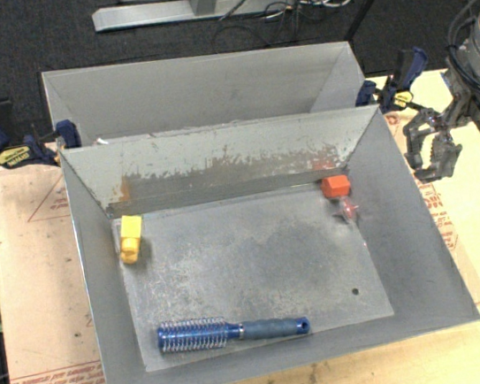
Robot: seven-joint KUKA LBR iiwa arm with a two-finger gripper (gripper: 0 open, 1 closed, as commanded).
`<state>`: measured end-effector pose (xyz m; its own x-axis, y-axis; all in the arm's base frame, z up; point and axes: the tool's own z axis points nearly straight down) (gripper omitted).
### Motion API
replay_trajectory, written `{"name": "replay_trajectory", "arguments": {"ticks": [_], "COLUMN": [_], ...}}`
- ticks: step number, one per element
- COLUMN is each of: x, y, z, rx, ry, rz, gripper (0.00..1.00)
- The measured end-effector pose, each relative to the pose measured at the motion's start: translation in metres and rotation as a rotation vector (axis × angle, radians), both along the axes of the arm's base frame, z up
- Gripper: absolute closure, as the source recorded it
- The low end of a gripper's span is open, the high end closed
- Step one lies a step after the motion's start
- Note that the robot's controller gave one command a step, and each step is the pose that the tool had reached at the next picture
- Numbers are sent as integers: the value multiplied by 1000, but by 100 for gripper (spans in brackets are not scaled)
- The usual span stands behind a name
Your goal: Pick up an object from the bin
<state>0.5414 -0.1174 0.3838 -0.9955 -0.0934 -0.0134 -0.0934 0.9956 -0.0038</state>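
Note:
My gripper (433,168) hangs outside the bin, just past its right rim, with its dark fingers pointing down, spread apart and nothing between them. Nearest to it inside the bin is a small orange-red block (336,185) at the back right corner of the floor. A yellow block (131,238) lies at the back left. Along the front edge of the floor lies a blue hairbrush (232,332), bristle head to the left, handle to the right.
The bin's grey walls slope up steeply on all sides. A small dark speck (355,291) sits on the floor at the front right. The arm with its cables stands at the right, beyond the rim.

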Motion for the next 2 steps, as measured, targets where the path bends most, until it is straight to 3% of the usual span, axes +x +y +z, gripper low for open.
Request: {"name": "replay_trajectory", "arguments": {"ticks": [1,2], "x": [-26,-25], "y": [19,19], "z": [-140,-136], "rx": [4,2], "ry": [20,12], "rz": [149,150], "gripper": [100,0]}}
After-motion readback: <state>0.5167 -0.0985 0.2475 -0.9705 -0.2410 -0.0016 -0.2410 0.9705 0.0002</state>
